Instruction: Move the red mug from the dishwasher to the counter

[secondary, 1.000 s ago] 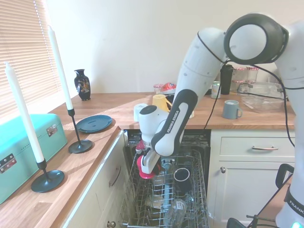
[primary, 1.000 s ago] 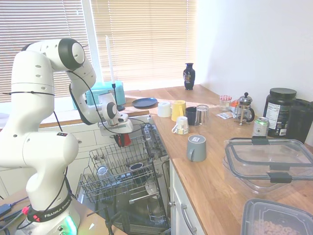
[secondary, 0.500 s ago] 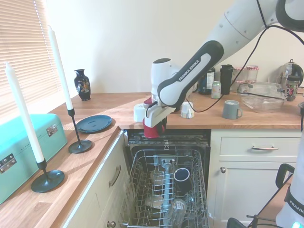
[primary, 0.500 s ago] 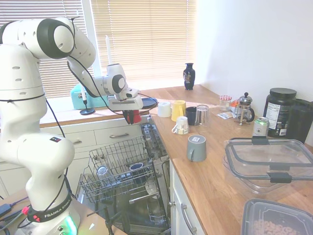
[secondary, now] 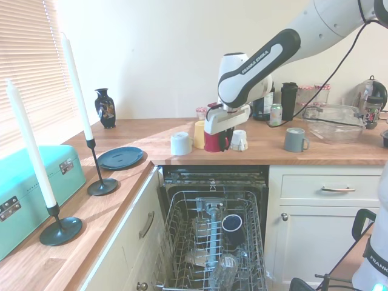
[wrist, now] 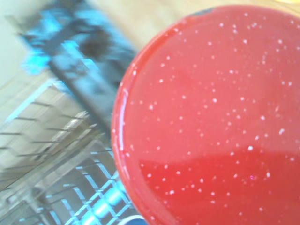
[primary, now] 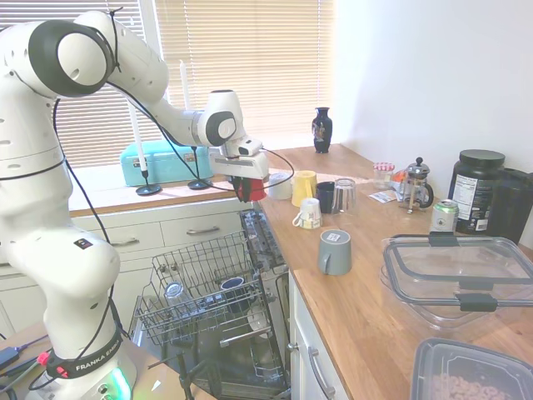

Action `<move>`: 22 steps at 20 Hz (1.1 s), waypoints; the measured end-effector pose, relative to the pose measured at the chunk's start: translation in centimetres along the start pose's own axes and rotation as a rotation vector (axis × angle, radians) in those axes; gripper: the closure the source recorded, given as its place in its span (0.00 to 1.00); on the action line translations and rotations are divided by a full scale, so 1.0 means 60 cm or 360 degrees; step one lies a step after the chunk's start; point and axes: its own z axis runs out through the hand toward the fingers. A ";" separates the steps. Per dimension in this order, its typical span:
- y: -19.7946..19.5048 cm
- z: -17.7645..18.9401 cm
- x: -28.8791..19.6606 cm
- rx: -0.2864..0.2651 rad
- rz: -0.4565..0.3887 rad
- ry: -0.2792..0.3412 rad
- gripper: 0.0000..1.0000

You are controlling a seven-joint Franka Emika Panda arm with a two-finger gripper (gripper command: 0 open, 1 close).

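Note:
The red mug (primary: 248, 189) (secondary: 214, 141) hangs in the air at the counter's front edge, and my gripper (primary: 244, 178) (secondary: 219, 130) is shut on it. In the wrist view the red mug (wrist: 211, 122) fills most of the picture as a speckled red disc. Below it stands the open dishwasher (secondary: 212, 182), its grey wire rack (primary: 204, 287) (secondary: 212, 242) pulled out with a few cups and glasses in it. The wooden counter (primary: 366, 283) (secondary: 315, 151) runs behind and beside the mug.
Near the mug on the counter stand a white mug (secondary: 180, 143), a yellow mug (primary: 304, 187), a small printed cup (primary: 308, 213) and a grey mug (primary: 335, 252) (secondary: 295, 139). A blue plate (secondary: 120, 157), candlesticks (secondary: 100, 182), plastic tubs (primary: 458, 279) and a French press (primary: 415, 185) sit further off.
My arm has lifted the red mug out of the wire rack and carried it up and across to the counter's front edge.

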 end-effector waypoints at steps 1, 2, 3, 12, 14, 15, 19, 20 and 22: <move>0.009 0.004 0.008 -0.0004 0.0020 -0.0007 1.00; 0.014 0.010 0.012 -0.0010 0.0035 -0.0019 1.00; 0.017 0.017 0.014 -0.0017 0.0043 -0.0035 1.00; -0.019 0.085 0.087 -0.0095 0.0111 -0.0158 1.00; -0.027 0.095 0.107 -0.0107 0.0134 -0.0178 1.00; -0.030 0.101 0.115 -0.0114 0.0141 -0.0187 1.00; -0.043 0.128 0.139 -0.0130 0.0159 -0.0210 1.00; -0.044 0.133 0.143 -0.0134 0.0161 -0.0214 1.00; -0.045 0.141 0.149 -0.0140 0.0167 -0.0216 0.00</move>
